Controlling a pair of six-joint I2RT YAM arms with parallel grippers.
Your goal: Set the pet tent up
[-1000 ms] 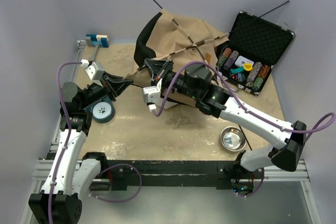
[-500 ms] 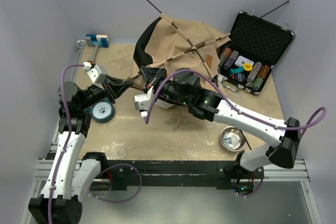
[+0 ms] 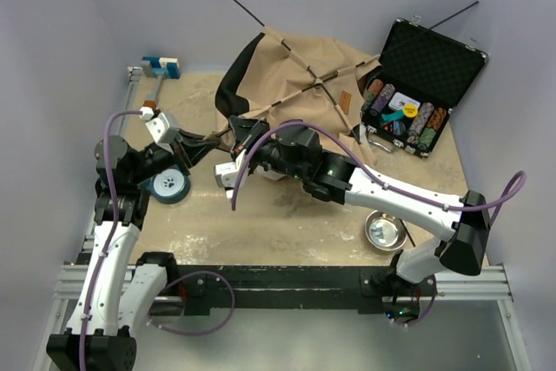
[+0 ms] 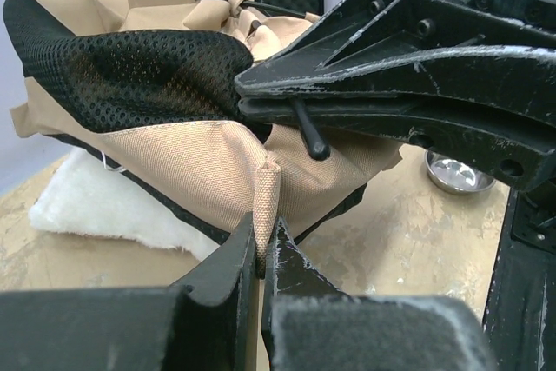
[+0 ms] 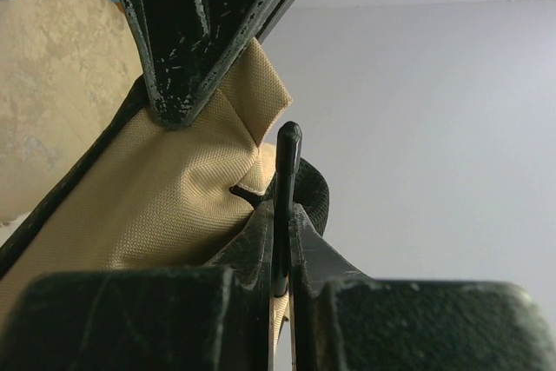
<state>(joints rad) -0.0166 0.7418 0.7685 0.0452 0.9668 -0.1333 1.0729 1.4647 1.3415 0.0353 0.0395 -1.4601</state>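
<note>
The pet tent point(image 3: 300, 67) is a crumpled tan fabric heap with black lining and thin dark crossed poles at the back middle of the table. My left gripper point(image 3: 212, 138) is shut on a tan corner tab of the tent point(image 4: 266, 193), as the left wrist view point(image 4: 263, 236) shows. My right gripper point(image 3: 236, 124) is shut on the tip of a thin dark pole point(image 5: 284, 171), seen close in the right wrist view point(image 5: 282, 215). The two grippers nearly touch at the tent's near-left corner. The pole tip point(image 4: 309, 132) hangs just above the tab.
A white puffy cushion point(image 4: 87, 210) lies under the tent. An open black case of poker chips point(image 3: 421, 84) stands at the back right. A steel bowl point(image 3: 382, 229) sits front right. A blue pet bowl point(image 3: 169, 184) lies by the left arm, and a blue-and-white tool point(image 3: 161, 67) lies back left.
My right gripper has moved down a little with the pole end, beside the left gripper. The tent's near-left corner has stretched left. My left gripper has shifted slightly toward the front.
</note>
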